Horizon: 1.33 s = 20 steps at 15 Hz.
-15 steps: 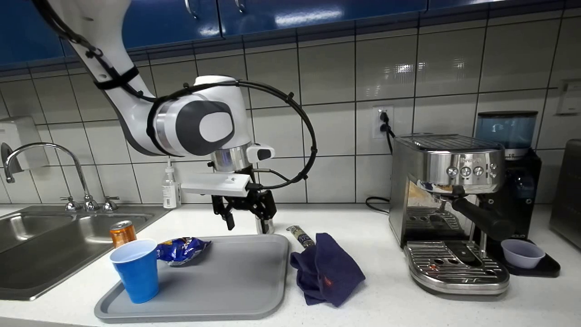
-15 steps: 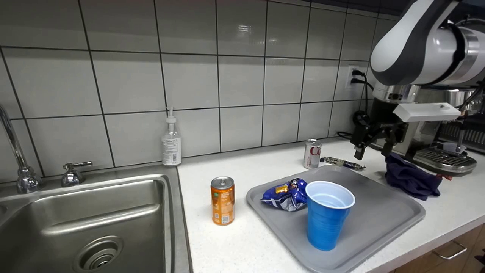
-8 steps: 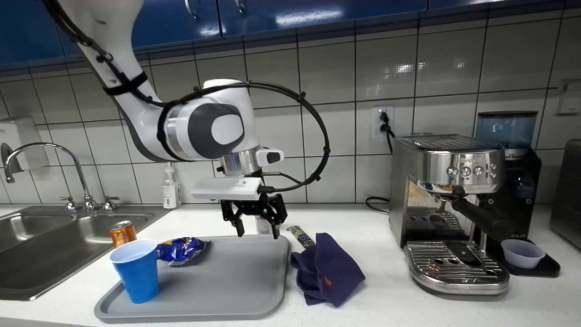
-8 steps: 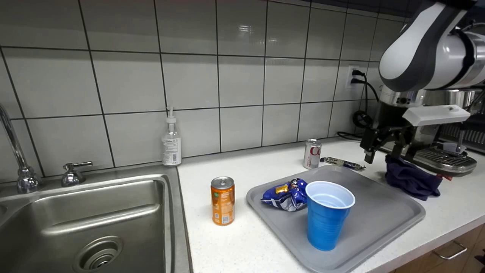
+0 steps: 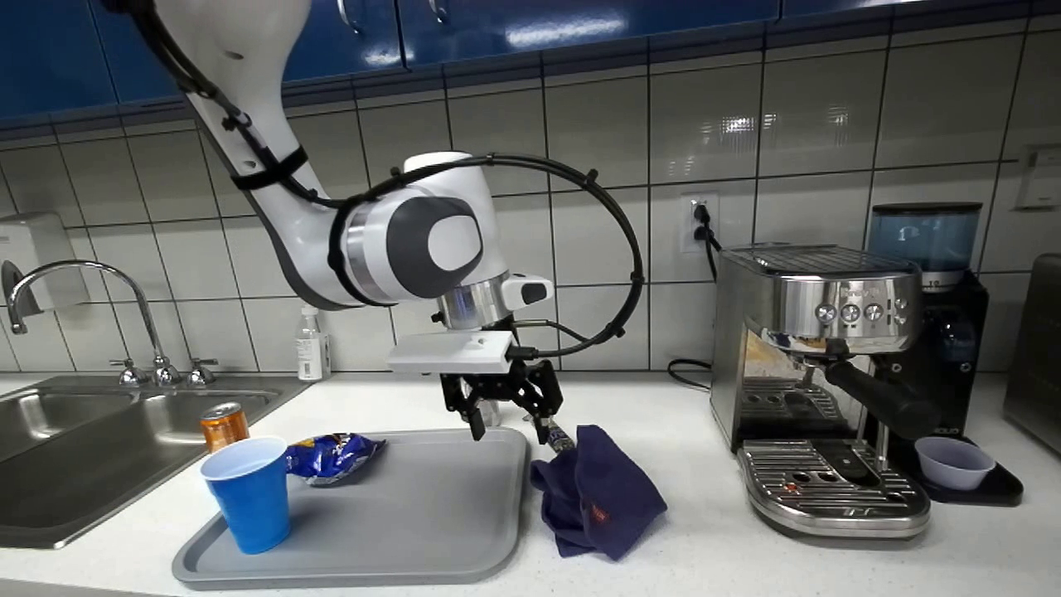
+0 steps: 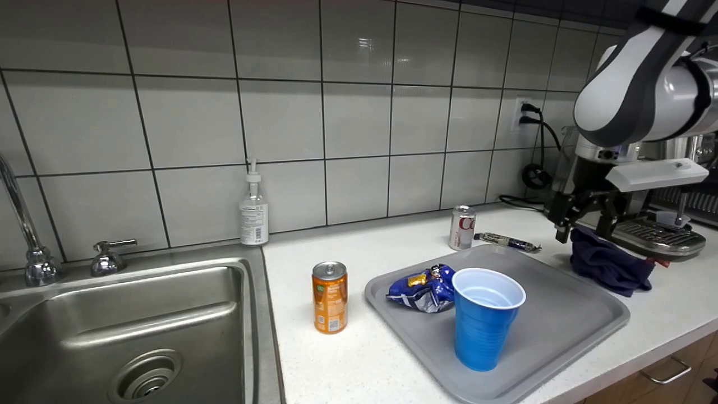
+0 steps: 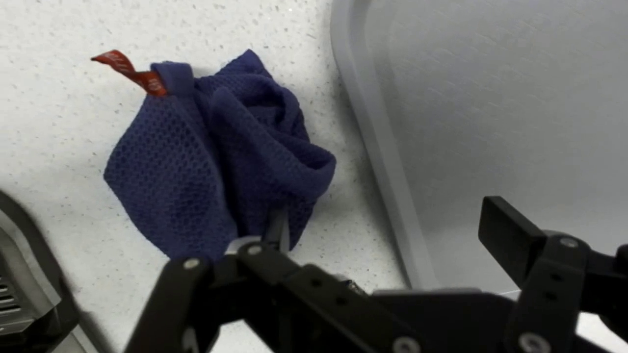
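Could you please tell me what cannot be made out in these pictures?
Silver can: largely hidden behind the gripper in an exterior view.
Wrapped bar: almost wholly covered by the gripper, wrist view.
Espresso machine: cut off by the left edge, wrist view.
Red tag on the towel: lettering too small to read, wrist view.

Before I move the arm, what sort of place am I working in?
Probably a kitchen, perhaps an office break room: there's a steel sink, an espresso machine and blue cabinets overhead.
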{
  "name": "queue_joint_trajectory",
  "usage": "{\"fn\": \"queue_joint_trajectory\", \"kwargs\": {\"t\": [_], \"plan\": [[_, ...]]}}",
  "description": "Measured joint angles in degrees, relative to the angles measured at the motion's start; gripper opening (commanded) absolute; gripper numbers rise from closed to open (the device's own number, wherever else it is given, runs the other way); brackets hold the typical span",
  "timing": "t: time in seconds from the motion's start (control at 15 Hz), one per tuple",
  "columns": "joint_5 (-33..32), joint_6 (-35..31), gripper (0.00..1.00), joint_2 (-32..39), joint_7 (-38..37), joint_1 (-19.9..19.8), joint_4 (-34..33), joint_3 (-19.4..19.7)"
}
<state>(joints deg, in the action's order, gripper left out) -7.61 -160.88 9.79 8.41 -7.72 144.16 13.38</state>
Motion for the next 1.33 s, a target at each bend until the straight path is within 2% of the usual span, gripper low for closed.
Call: {"fn": "queue_joint_trajectory", "kwargs": {"t": [0.73,1.33], "plan": [[-8.1,-2.6,1.00,8.5,-6.9,0.6,-5.2,5.4],[-8.9,-2.9,1.00,14.2,-9.8,3.1,-7.9,8.7]]}}
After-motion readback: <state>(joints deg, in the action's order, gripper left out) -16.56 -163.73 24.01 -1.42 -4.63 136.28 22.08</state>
